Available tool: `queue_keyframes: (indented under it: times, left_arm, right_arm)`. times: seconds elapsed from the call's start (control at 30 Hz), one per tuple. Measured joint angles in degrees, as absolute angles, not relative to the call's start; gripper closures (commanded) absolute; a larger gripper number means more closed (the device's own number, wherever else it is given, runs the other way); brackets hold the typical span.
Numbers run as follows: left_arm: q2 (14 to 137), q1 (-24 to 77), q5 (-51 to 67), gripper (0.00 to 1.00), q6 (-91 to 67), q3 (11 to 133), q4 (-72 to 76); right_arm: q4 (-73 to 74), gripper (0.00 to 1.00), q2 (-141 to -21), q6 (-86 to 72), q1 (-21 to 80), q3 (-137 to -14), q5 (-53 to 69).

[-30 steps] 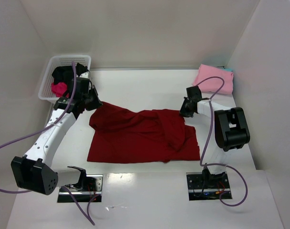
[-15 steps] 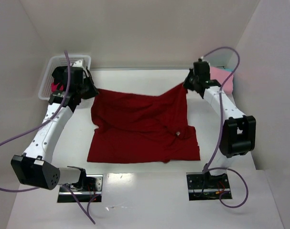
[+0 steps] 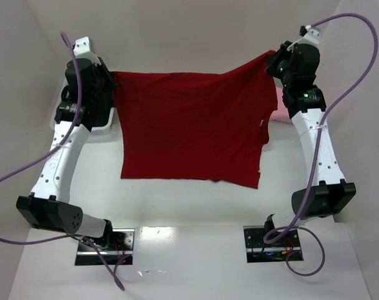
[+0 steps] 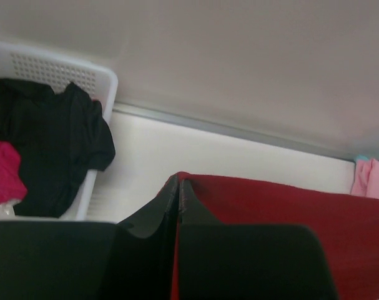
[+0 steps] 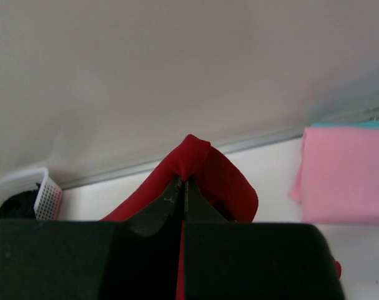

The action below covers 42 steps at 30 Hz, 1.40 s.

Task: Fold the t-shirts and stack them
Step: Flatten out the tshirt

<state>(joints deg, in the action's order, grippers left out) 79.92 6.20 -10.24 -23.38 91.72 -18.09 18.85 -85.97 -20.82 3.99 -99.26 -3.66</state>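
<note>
L jaws & R jaws each pinch an upper corner of dark red t-shirt, held apart so it hangs flat, prob. for laying on bench.

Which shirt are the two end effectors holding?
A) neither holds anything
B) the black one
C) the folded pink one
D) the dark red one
D: the left end effector and right end effector each pinch a top corner of the dark red shirt, which is spread between them.
</note>
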Motion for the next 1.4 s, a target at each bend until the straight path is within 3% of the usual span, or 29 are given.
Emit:
queue_keyframes:
  times: [0.33, 0.77, 1.13, 1.4]
  left_arm:
    - [82.0, 5.0, -14.1, 1.00, -19.4, 106.6, -16.0]
    - [77.3, 5.0, -16.2, 1.00, -17.9, 106.9, -14.5]
    - [72.4, 5.0, -16.0, 1.00, -17.1, 106.7, -14.6]
    - [60.6, 5.0, -14.5, 1.00, -16.4, 103.6, -16.8]
  right_arm:
    - [18.9, 1.00, -88.8, -16.3, 3.2, -119.8, -3.5]
    - [18.9, 1.00, -88.4, -12.9, 3.2, -126.8, -3.6]
    - [19.5, 1.00, -80.4, -11.6, 3.2, -123.6, -2.6]
    - [21.0, 1.00, -65.9, -11.0, 3.2, -116.8, -1.4]
